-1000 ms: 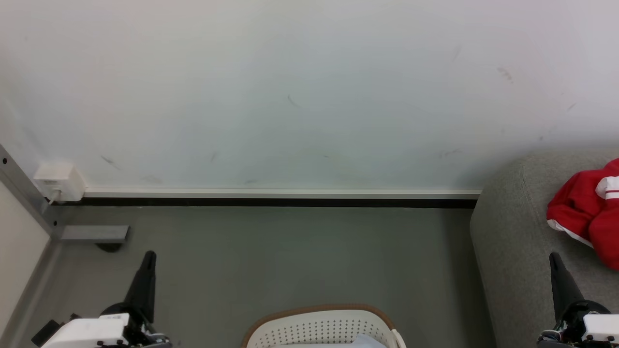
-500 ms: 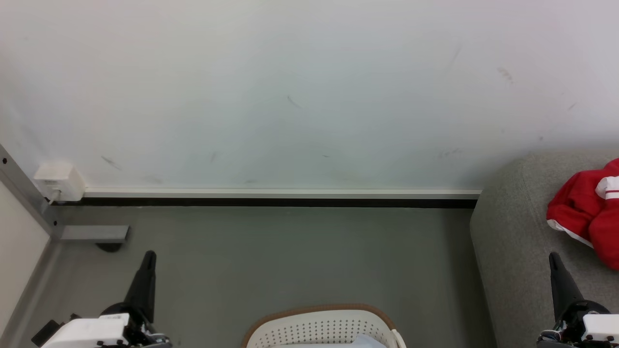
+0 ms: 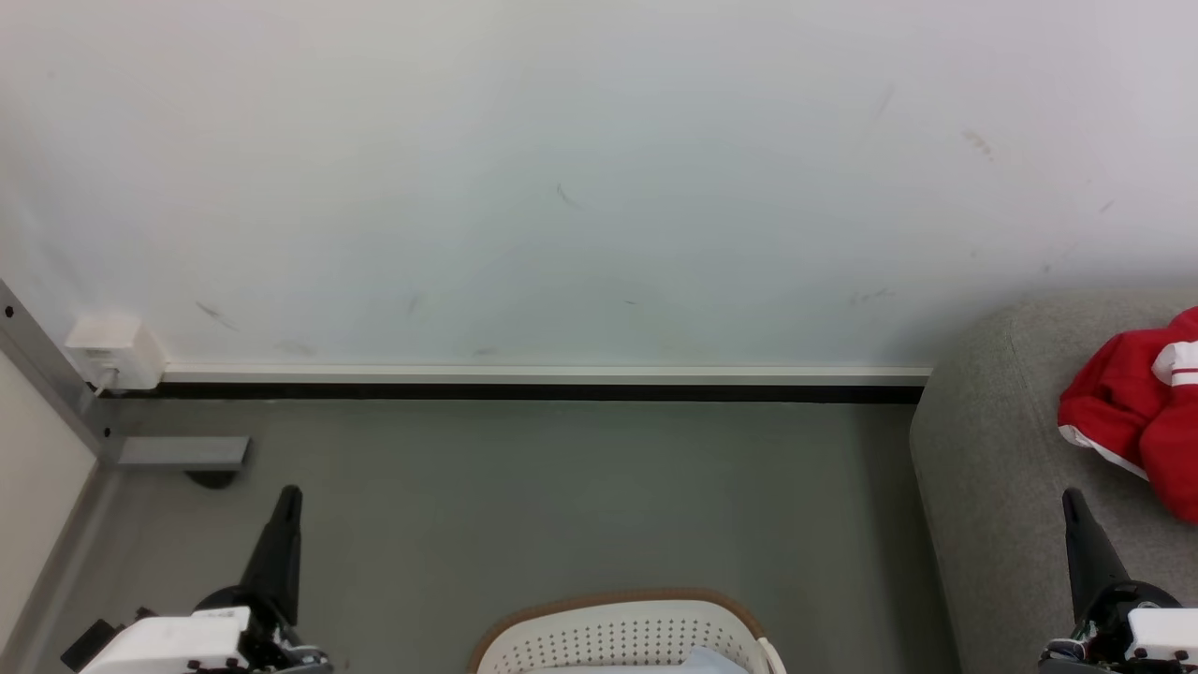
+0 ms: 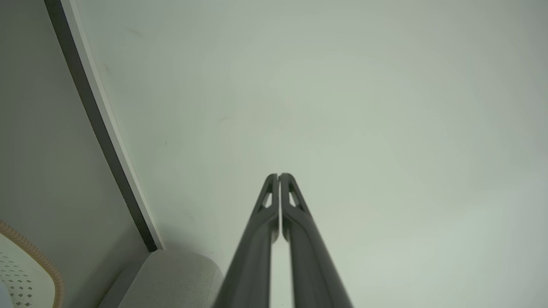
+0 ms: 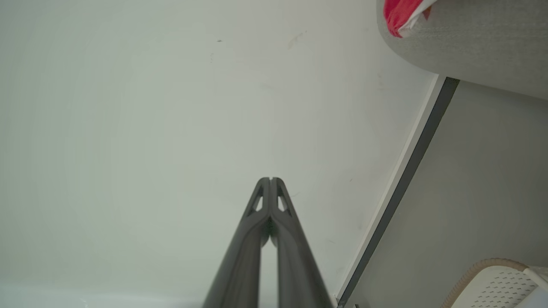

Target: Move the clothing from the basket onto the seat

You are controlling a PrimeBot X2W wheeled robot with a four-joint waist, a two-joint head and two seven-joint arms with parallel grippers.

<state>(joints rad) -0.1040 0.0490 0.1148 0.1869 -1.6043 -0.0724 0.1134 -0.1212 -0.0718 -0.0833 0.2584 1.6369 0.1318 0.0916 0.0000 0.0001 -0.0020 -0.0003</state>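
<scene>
The head view's edges crop the basket [image 3: 618, 638] and clothing [image 3: 1123, 412].

The soft red sports clothing [image 3: 1137, 412] has white trim — one white band crossed by a thin red stripe. The large upholstered woven-fabric seat [image 3: 992, 449] is plain mid-grey. The rounded plastic basket [image 3: 618, 637] is white, dotted with small holes, its rim tan-brown. The smooth floor [image 3: 562, 496] is dull grey-green.

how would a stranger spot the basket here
Find the grey sofa at the right, against the white wall. On the floor to its left stands the basket. Only it has small holes and a tan rim.
</scene>
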